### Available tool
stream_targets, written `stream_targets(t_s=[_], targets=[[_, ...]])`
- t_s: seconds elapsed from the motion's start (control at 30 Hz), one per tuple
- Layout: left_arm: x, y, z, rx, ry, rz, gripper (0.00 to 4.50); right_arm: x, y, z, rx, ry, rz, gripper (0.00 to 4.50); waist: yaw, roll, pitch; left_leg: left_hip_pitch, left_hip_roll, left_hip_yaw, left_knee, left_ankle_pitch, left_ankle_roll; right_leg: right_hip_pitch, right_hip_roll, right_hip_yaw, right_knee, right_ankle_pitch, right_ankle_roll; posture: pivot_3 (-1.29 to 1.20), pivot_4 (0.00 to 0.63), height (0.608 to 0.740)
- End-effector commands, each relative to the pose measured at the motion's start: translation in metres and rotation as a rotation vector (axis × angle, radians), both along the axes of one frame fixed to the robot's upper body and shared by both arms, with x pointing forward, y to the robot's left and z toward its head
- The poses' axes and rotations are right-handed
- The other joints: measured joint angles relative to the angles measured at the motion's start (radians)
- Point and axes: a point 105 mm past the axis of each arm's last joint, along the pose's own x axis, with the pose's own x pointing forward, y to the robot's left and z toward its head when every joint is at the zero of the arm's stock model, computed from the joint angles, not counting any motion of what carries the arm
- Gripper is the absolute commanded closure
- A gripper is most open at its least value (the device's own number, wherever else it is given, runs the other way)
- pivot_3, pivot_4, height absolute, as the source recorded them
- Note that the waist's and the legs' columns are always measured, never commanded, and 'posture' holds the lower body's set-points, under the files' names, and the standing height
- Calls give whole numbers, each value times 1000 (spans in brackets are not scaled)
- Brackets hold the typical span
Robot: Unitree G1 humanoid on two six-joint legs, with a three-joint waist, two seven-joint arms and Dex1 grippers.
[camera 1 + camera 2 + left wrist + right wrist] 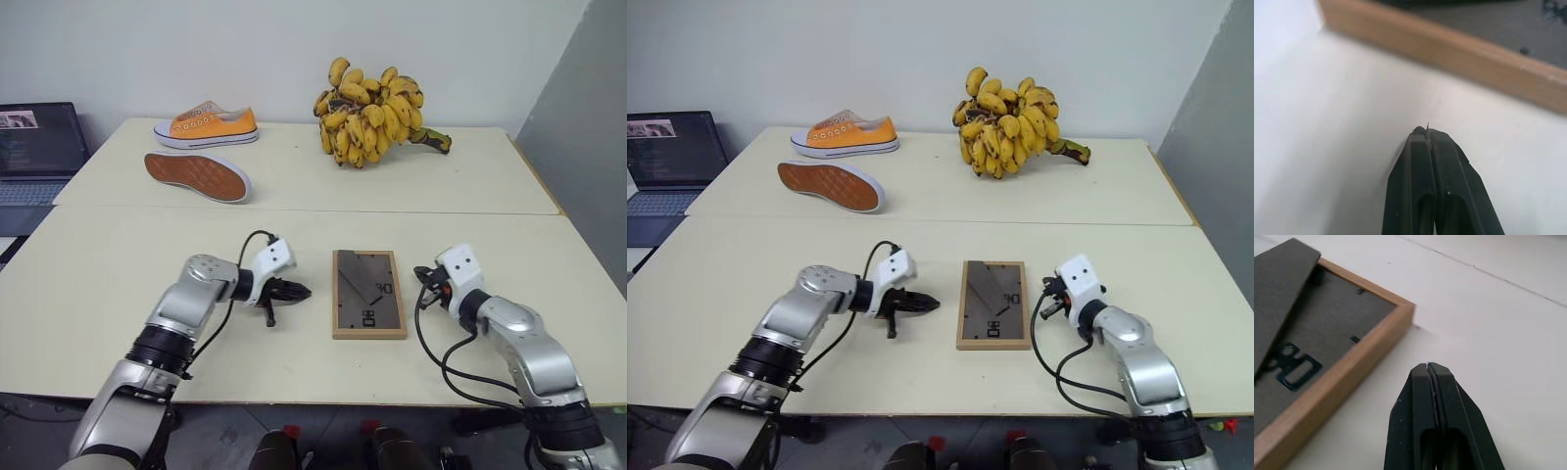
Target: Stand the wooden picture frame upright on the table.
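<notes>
Your wooden picture frame (369, 294) lies face-down near the table's (118, 274) front edge, not yet raised. Left end effector (290, 291) and right end effector (425, 277) flank it, both closed and empty.

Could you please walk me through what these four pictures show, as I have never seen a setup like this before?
This is a humanoid robot with two silver arms, each ending in two black fingers. The two wide pictures come from cameras in its head, looking down over a large cream-beige table. The two close-ups come from a camera on each wrist, looking along that arm's fingers.

A small light-wood picture frame lies flat, dark grey back up, between the left gripper and the right gripper. Both grippers are shut and hold nothing; each sits beside the frame without touching it.

Farther back lie an orange canvas sneaker, a second sneaker tipped to show its brown sole, and a big bunch of yellow bananas. An open dark laptop stands at the far left.
</notes>
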Motion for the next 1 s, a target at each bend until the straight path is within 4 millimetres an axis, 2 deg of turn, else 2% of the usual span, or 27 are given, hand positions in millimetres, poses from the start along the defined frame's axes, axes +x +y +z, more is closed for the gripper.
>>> stream_targets(t_s=[0.03, 0.07, 0.2, 0.33, 0.43, 0.53, 0.8, 1.0], targets=[[-3, 7, 26, -64, 73, 60, 4119, -10, -11, 20, -12, -57, -1, 4500, -5, 0, 0, 0, 0, 0, 0, 0, 0, 0, 0, 0, 0, 0, 0, 0, 150, 740], [-7, 5, 31, -95, 121, 66, 4119, -13, -15, 18, -23, -50, -4, 4500, -5, 0, 0, 0, 0, 0, 0, 0, 0, 0, 0, 0, 0, 0, 0, 0, 150, 740], [-19, -9, 47, -182, 247, 64, 3403, -20, -22, 11, -44, -26, -11, 4500, -3, -2, 2, -1, 0, 0, 0, 0, 0, 0, 0, 0, -1, 0, 0, 0, 150, 740], [-12, -19, 60, -238, 285, 117, 2460, -25, -22, 2, -57, -4, -10, 4500, -4, -2, 2, 0, 0, 0, 0, 0, 0, 0, 0, -1, -1, -2, 4, 0, 150, 740], [-9, -21, 61, -244, 315, 162, 1758, -27, -20, -2, -49, 3, -14, 4500, -9, -2, 2, 0, 0, 0, 0, 0, 0, 0, 0, 0, 0, -2, 4, 0, 150, 740], [-13, -24, 53, -192, 365, 182, 1097, -27, -20, -5, -48, 7, -17, 4500, -13, -1, 2, 0, 0, 0, 0, 0, 0, 0, 0, 0, 0, -2, 4, 0, 150, 740], [-15, -33, 44, -155, 566, 296, 1097, -24, -23, -13, -93, 10, -23, 4500, -10, -5, 5, 0, 0, 0, 0, 0, 0, 0, 0, 0, -1, -2, 4, 0, 150, 740], [-21, -43, 34, -163, 645, 302, 1097, -18, -20, -24, -128, 28, -38, 4500, -10, -5, 6, 0, 0, 0, -1, 0, 0, 0, 0, 0, -1, -1, 2, 0, 150, 740]])
